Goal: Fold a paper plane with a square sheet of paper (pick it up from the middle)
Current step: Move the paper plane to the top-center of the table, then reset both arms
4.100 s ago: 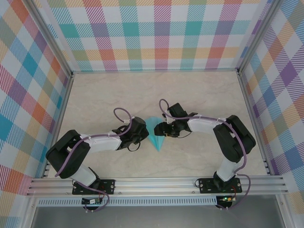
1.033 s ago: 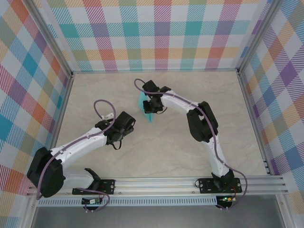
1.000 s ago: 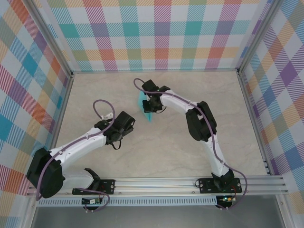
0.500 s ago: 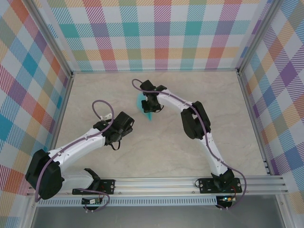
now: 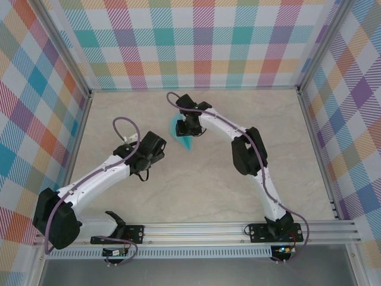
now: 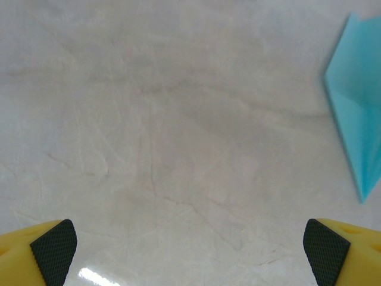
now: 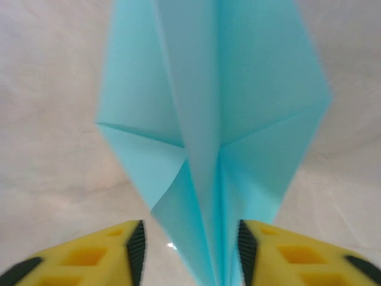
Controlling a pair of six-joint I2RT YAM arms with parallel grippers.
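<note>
Right gripper (image 7: 189, 244) stands half-open, my jaws flanking the paper plane's (image 7: 214, 119) keel near the bench's (image 5: 208, 185) far edge; my left gripper (image 6: 190, 253) gapes wide nearby.

Folded turquoise paper plane (image 7: 214, 119), seemingly lying flat.

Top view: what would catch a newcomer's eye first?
The turquoise plane lies on the pale table, far middle, with the right gripper straddling its centre fold, jaws apart. The left gripper stands wide open just left of it.
</note>
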